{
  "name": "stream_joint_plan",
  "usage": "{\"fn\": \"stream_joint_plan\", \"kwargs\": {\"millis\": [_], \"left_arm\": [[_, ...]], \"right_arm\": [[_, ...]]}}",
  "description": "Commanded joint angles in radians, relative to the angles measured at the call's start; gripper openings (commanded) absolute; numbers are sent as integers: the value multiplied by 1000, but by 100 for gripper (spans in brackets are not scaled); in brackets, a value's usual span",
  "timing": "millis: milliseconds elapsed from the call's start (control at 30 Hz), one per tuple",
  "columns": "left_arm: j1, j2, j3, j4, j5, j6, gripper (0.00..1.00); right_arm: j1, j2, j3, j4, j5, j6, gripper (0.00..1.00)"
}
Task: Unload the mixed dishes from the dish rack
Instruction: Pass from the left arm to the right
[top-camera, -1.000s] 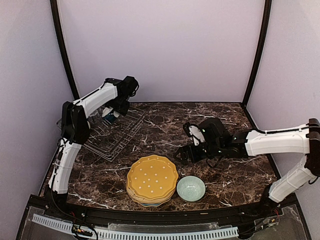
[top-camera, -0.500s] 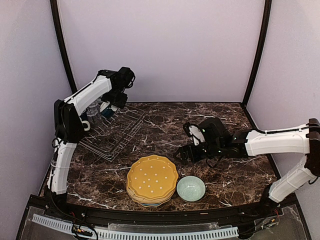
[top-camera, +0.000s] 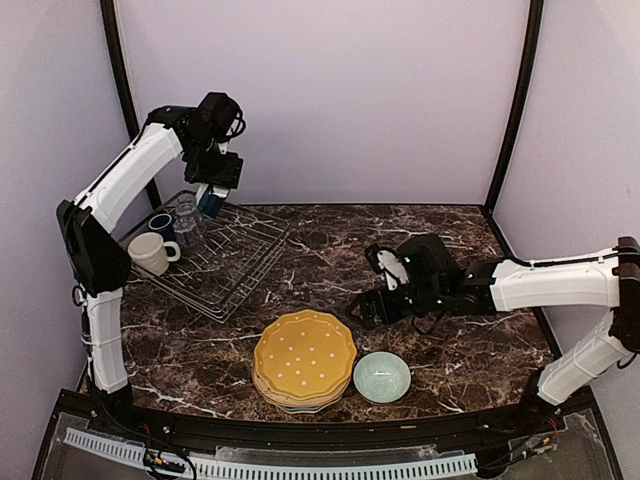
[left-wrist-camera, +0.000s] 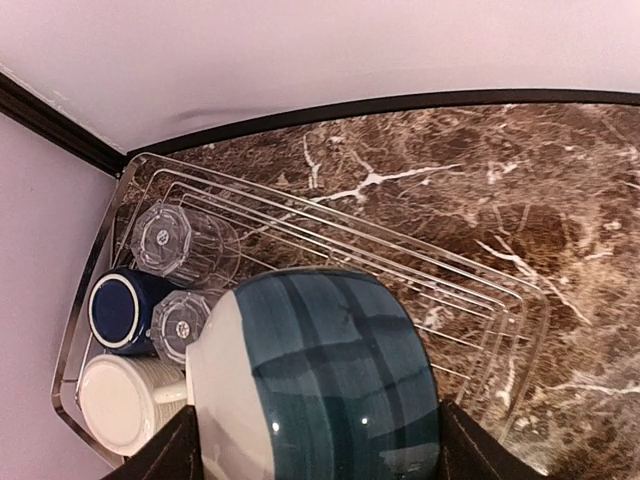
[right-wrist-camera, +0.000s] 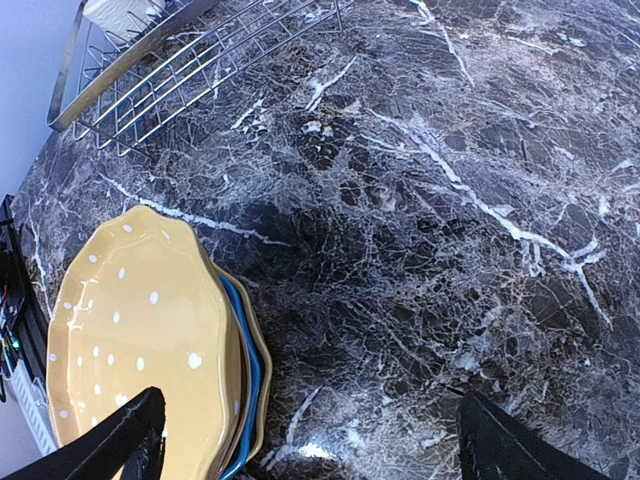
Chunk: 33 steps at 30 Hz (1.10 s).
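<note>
My left gripper (top-camera: 212, 192) is raised above the far end of the wire dish rack (top-camera: 232, 268), shut on a teal-blue striped cup with a white side (top-camera: 211, 203). In the left wrist view the cup (left-wrist-camera: 320, 370) fills the space between my fingers. Below it the rack (left-wrist-camera: 330, 213) holds two clear glass tumblers (left-wrist-camera: 166, 239), a dark blue mug (left-wrist-camera: 117, 310) and a cream mug (left-wrist-camera: 118, 402) at its left end. A stack of scalloped dotted plates, yellow on top (top-camera: 305, 358), and a pale bowl (top-camera: 381, 377) sit on the table. My right gripper (top-camera: 366, 309) is open and empty, low over the marble.
The right wrist view shows the plate stack (right-wrist-camera: 140, 340) at lower left and the rack's corner (right-wrist-camera: 150, 80) at upper left. The back wall stands close behind the rack, with a black post (top-camera: 128, 110) beside my left arm.
My left arm has risen and swung left with the cup, lifting it out of the rack and uncovering the mugs and tumblers. The right arm has not moved.
</note>
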Motion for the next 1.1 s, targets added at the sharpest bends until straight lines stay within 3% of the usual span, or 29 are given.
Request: {"fn": "stream_joint_plan", "kwargs": {"millis": [0,133,267,333,500,600,733,867,1067], "left_arm": [[-4,-221,-98,84,175,-52,44],[-1,-379,-339,247,372,-98,44],[1,-562,-609,514,665,-178,43],[1,-609,-738,719,806,-240,43],[-9,-631,-975,1003,1068,-434,40],[-40,-631,-1123,1209,1146,-533,39],[-102,-613,-1221,1344,1173,-617,38],[-158,-589,-1239,1357,1180,-625,38],[-225,-567,-1258,1363,1193,-630,37]], "right_arm": [[-9,0,26,26,-20,1,99],[-9,1,33,34,-40,5,99],[-9,-4,35,49,-67,13,99],[-9,-11,34,67,-90,21,99],[-16,-47,12,150,-168,49,99],[-29,-62,-9,195,-212,76,99],[-38,-61,-20,233,-243,97,99],[-41,-45,-18,238,-242,107,99],[-52,-84,-52,238,-149,136,89]]}}
